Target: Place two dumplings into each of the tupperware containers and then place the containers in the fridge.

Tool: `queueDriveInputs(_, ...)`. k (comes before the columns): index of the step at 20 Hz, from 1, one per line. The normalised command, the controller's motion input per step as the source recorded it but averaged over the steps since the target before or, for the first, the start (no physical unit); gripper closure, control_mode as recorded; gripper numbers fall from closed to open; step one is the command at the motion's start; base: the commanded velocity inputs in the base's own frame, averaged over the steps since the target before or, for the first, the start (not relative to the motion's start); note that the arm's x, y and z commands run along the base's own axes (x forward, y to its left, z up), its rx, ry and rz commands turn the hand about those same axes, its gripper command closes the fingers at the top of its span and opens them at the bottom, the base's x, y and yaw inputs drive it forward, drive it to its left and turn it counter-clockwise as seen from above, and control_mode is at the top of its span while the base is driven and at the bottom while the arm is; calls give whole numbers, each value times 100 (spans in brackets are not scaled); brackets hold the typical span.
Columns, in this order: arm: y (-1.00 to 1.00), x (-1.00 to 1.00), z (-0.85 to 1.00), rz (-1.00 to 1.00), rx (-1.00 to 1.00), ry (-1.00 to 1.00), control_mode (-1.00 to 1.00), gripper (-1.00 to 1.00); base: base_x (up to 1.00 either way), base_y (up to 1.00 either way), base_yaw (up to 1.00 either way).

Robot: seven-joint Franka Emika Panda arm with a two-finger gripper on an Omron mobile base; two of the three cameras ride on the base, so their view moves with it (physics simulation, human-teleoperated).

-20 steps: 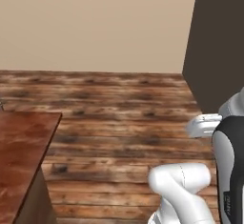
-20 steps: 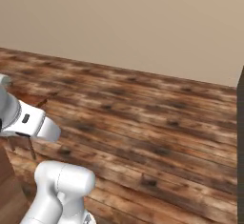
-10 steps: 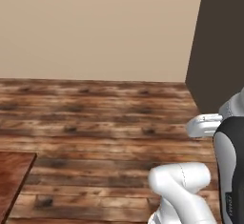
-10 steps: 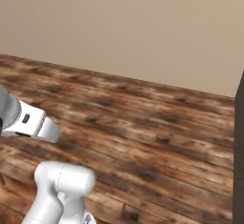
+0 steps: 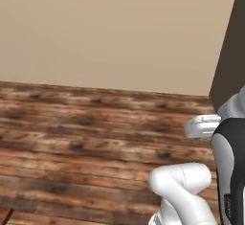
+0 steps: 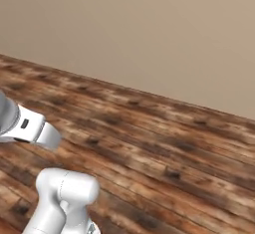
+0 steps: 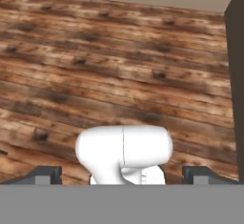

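Observation:
In the hand view my gripper (image 7: 123,176) stands open; its two dark fingertips (image 7: 47,174) sit far apart at the bottom with nothing between them, above bare wooden floor. A tall dark grey face, which looks like the side of the fridge (image 5: 233,51), rises at the right edge of the left base view. The same dark face of the fridge (image 7: 236,75) runs down the right edge of the hand view. The dumplings and the tupperware containers are out of view.
A brown plank floor (image 6: 149,143) stretches ahead to a plain beige wall (image 5: 110,32). A sliver of a dark red-brown counter corner (image 5: 5,215) shows at the lower left of the left base view.
The whole picture has shifted, so the base has moved: the brown counter has slid out to the lower left, and more wall and floor show. The gripper stays open.

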Motion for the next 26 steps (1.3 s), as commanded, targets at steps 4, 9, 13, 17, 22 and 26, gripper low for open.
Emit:
queueDriveInputs(4,0,0,0,0,0,0,100,-100,100,-10,44)
queueDriveInputs(9,0,0,0,0,0,0,100,-100,100,-12,45)
queueDriveInputs(13,0,0,0,0,0,0,100,-100,100,-12,49)
queueDriveInputs(17,0,0,0,0,0,0,100,-100,100,-13,51)
queueDriveInputs(22,0,0,0,0,0,0,100,-100,100,-10,55)
queueDriveInputs(26,0,0,0,0,0,0,100,-100,100,-10,55)
